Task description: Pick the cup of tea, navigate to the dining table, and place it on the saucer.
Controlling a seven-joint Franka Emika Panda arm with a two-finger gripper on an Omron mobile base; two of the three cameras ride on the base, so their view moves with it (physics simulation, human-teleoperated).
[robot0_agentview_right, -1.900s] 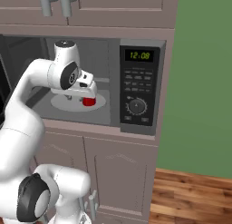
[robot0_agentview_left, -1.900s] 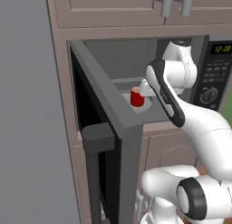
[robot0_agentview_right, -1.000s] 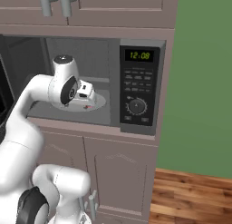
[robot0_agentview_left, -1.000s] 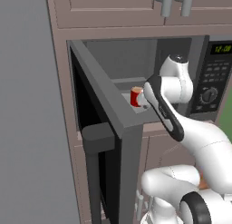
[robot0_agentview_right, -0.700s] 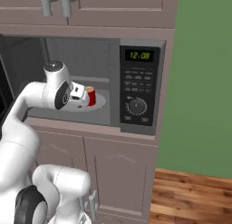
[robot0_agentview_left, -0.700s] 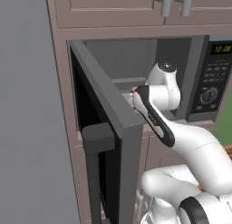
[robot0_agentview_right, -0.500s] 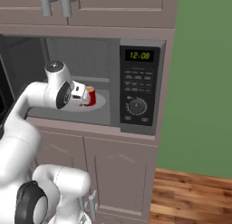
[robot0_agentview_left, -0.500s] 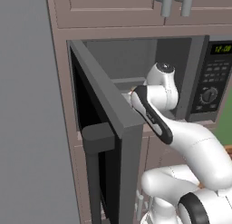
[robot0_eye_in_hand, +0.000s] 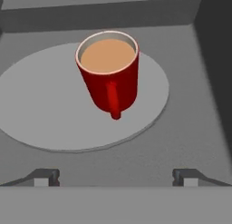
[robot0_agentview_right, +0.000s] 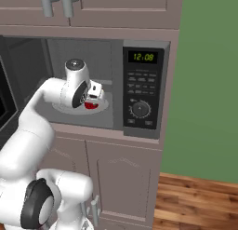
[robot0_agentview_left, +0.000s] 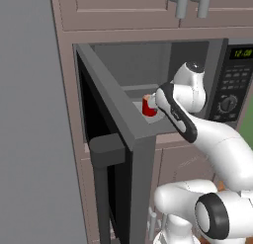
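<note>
Drawn further back than a second ago, the gripper (robot0_eye_in_hand: 116,177) is now sitting inside the open microwave (robot0_agentview_right: 139,89), its fingers spread wide and holding nothing. Just ahead of them, the cup of tea (robot0_eye_in_hand: 109,72) is standing upright on the pale round turntable (robot0_eye_in_hand: 41,114), toward its right side, handle pointing back at the hand. Grey floor is showing between the turntable's edge and the dark side wall on the right. The microwave door (robot0_agentview_left: 116,139) is hanging open to the left, beside the arm.
</note>
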